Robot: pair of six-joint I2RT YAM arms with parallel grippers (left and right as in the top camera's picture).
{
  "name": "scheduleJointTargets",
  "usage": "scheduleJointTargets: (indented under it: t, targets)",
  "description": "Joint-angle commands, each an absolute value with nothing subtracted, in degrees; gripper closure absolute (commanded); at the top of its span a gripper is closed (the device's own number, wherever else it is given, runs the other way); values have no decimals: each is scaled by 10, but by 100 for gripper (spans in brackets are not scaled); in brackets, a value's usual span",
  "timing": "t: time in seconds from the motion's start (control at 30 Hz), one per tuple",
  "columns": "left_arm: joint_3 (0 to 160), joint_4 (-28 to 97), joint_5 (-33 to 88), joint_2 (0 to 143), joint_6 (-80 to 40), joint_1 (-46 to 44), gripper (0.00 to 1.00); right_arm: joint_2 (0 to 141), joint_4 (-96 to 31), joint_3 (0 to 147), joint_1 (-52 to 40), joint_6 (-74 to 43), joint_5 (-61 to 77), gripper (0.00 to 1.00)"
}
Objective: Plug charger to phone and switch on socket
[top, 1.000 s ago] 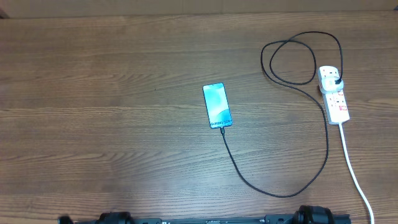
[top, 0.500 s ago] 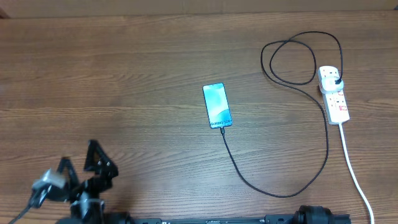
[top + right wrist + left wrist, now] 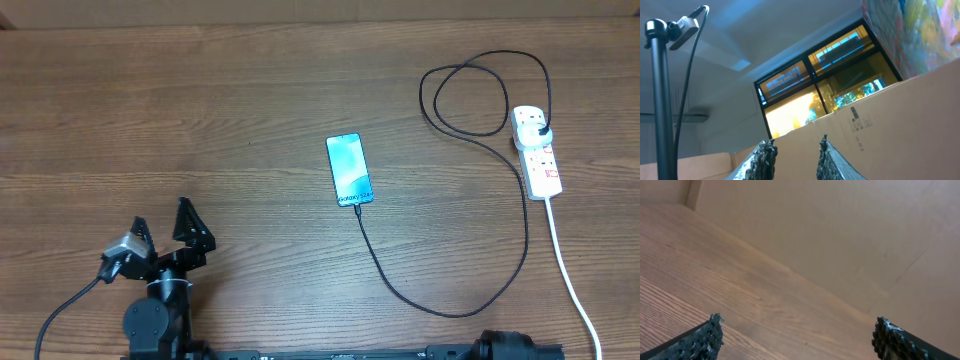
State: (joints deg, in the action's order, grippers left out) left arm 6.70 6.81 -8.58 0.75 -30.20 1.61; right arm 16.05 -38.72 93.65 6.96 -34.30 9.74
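Observation:
The phone (image 3: 350, 169) lies flat mid-table, its teal screen lit. The charger's thin black cable (image 3: 432, 309) meets the phone's near end, curves right, loops at the back and ends in a black plug (image 3: 541, 127) seated in the white socket (image 3: 537, 152). My left gripper (image 3: 162, 218) is at the near left, well away from the phone, open with nothing between its fingers. In the left wrist view the left gripper (image 3: 799, 325) frames bare wood. My right gripper (image 3: 796, 141) points up at a cardboard wall, its jaws a little apart and empty; it is outside the overhead view.
The socket's thick white cord (image 3: 570, 275) runs off the near right edge. A cardboard wall (image 3: 840, 240) stands beyond the table's far edge. A camera on a stand (image 3: 662, 75) shows in the right wrist view.
My left arm has come into the overhead view at the near left and moved right and away from the edge, jaws wide. Phone, cable and socket have not moved.

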Motion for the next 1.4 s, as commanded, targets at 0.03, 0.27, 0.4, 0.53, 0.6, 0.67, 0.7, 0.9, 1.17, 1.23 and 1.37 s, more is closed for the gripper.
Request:
scheduleJointTargets:
  t: [0.03,0.27,0.4,0.53,0.6,0.67,0.7,0.9,1.17,1.23,1.37]
  targets:
    - [32,52,-68,3,-239,19,0,157,-391,933,65,-341,83,69]
    - [8,47,-63,3,-230,19,0,140,-395,933,65,-341,83,69]
    - [7,45,-63,3,-220,19,0,110,-394,925,65,-340,81,69]
    - [6,45,-59,3,-187,19,1,69,-381,899,65,-340,52,68]
    - [6,45,-60,3,-177,19,0,44,-371,881,65,-341,34,68]
    - [6,45,-60,3,-177,19,0,22,-357,861,65,-340,23,67]
    - [6,45,-60,3,-177,19,1,11,-351,854,65,-340,20,67]
    - [6,45,-59,3,-177,19,0,3,-350,853,65,-340,20,66]
    - [6,45,-59,3,-178,19,1,3,-350,852,65,-340,20,62]
    - [6,45,-59,3,-178,19,0,3,-350,852,65,-340,20,60]
    - [6,45,-59,3,-178,19,0,3,-350,852,65,-340,20,59]
